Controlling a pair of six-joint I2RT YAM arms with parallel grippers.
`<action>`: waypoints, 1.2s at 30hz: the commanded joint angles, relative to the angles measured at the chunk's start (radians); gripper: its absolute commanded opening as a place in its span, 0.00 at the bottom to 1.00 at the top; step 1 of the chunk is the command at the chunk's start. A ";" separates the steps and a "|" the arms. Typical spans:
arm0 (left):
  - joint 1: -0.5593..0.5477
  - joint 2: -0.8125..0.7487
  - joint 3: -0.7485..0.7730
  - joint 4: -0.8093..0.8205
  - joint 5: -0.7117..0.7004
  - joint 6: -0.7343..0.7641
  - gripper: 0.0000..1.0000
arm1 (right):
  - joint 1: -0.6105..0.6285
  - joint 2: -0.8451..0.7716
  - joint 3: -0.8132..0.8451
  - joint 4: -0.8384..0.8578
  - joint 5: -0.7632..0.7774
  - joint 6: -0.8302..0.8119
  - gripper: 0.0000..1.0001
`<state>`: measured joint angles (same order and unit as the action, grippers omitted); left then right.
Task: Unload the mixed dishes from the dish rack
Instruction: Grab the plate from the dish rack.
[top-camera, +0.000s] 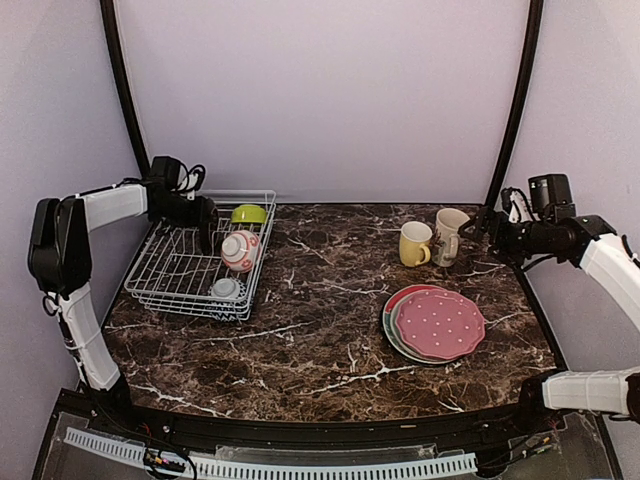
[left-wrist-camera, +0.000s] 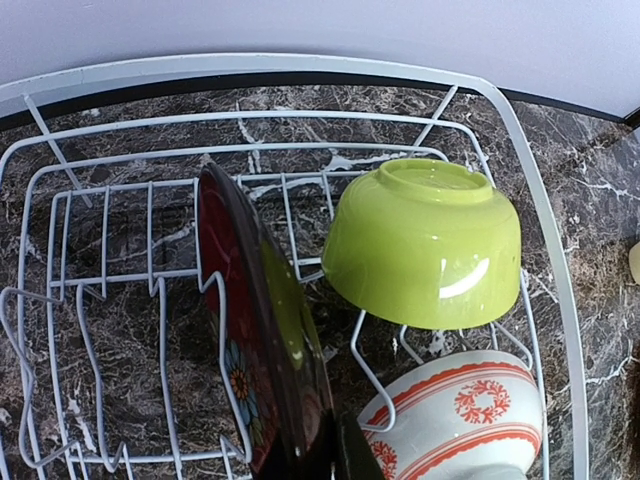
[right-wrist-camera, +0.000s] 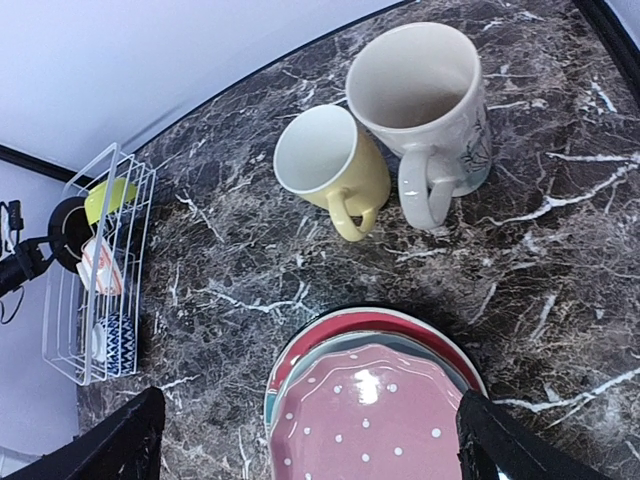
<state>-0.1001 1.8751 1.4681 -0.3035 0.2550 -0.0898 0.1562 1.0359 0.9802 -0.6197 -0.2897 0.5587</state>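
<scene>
Standing edgewise: black plate (left-wrist-camera: 262, 330) | faces sideways | left jaws apparently gripping rim

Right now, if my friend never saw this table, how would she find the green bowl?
Look at the white wire dish rack on the left side of the marble table. In its far right corner sits the lime-green bowl, tipped bottom-up, beside a dark plate standing on edge and just beyond a red-and-white bowl. It is the only plain green dish, with no pattern.
</scene>
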 joint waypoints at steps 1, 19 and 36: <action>-0.004 -0.121 0.001 -0.046 -0.024 0.017 0.01 | -0.005 -0.009 0.017 -0.037 0.071 0.014 0.99; -0.066 -0.478 -0.153 0.088 -0.067 0.027 0.01 | -0.001 0.022 -0.012 0.123 -0.136 0.062 0.99; -0.708 -0.575 -0.353 0.265 -0.511 0.497 0.01 | 0.168 0.159 -0.003 0.271 -0.208 0.128 0.99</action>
<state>-0.6571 1.3449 1.1530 -0.1593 -0.0811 0.1974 0.2749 1.1587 0.9680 -0.4255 -0.4744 0.6613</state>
